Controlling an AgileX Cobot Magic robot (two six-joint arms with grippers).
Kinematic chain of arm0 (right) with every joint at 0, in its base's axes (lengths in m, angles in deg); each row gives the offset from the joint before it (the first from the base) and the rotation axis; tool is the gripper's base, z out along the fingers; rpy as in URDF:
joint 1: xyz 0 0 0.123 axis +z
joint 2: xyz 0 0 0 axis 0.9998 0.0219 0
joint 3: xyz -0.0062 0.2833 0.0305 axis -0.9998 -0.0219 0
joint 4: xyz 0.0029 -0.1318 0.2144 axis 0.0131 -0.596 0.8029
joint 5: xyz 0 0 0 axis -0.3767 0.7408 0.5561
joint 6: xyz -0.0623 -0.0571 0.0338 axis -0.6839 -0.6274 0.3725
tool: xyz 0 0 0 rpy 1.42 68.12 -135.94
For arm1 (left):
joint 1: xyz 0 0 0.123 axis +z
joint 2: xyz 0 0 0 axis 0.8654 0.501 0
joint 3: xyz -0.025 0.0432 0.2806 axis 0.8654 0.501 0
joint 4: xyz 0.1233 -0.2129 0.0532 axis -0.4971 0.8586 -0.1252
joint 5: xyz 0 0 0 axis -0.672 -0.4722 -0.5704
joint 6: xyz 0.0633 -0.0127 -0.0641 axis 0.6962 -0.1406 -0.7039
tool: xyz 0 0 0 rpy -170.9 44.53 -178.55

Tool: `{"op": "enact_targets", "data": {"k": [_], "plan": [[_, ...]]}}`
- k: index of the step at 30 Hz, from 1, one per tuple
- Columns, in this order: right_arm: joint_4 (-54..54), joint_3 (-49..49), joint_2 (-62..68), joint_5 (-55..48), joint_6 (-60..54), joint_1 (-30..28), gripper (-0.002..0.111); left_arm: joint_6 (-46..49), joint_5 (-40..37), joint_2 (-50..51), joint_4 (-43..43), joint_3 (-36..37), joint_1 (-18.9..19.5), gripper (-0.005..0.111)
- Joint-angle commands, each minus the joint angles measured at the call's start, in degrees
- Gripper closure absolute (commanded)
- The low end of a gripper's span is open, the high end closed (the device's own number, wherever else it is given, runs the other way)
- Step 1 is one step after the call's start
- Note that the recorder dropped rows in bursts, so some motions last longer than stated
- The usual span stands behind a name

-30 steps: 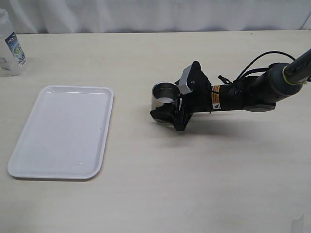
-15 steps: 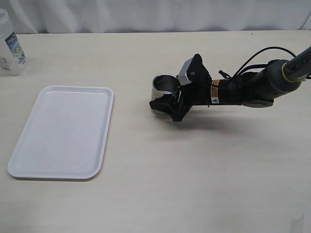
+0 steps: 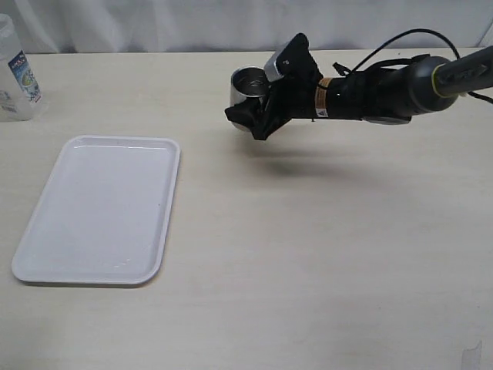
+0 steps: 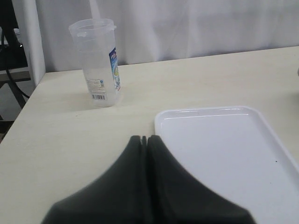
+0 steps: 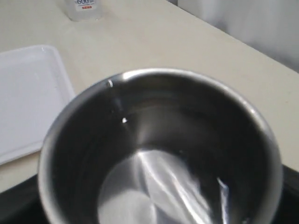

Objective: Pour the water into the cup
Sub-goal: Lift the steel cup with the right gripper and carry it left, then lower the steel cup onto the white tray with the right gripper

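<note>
Exterior view: the right end effector [image 3: 249, 99] reaches in from the right and across the middle. Its black fingers are clamped on either side of the cup [image 3: 248, 80], a short steel cylinder. The cup hangs clear of the pale worktop [image 3: 308, 254] with its mouth turned upward, and a soft shadow lies on the surface below and to the right of it. It is above the far half of the worktop, well apart from the white tray [image 3: 96, 208], which lies flat toward the left. A translucent plastic container [image 3: 15, 69] with a blue-and-white label stands upright at the far left edge, beyond the tray and not touching it. In the right wrist view the cup's shiny inside fills most of the picture. A faint pale sheen [image 5: 159, 184] spreads across its bottom, and I cannot tell whether that is water or only reflection. In the left wrist view the left end effector [image 4: 145, 140] is clenched on nothing, its two dark fingers pressed together. It sits over the bare worktop just beside a corner of the tray, with the container standing farther off.
</note>
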Motion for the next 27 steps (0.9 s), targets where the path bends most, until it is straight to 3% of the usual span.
{"op": "enact_targets", "data": {"k": [1, 15, 27], "plan": [[0.8, 4.7, -0.6, -0.5, 1.0, 2.3, 0.104, -0.3, 0.4, -0.2, -0.1, 0.1, 0.2, 0.107], [0.8, 18.4, 7.6, -1.9, 10.4, 6.3, 0.104, -0.3, 0.4, -0.2, -0.1, 0.1, 0.2, 0.107], [1.1, 19.3, 8.7, -4.7, 10.9, 8.7, 0.104, -0.3, 0.4, -0.2, -0.1, 0.1, 0.2, 0.107]]}}
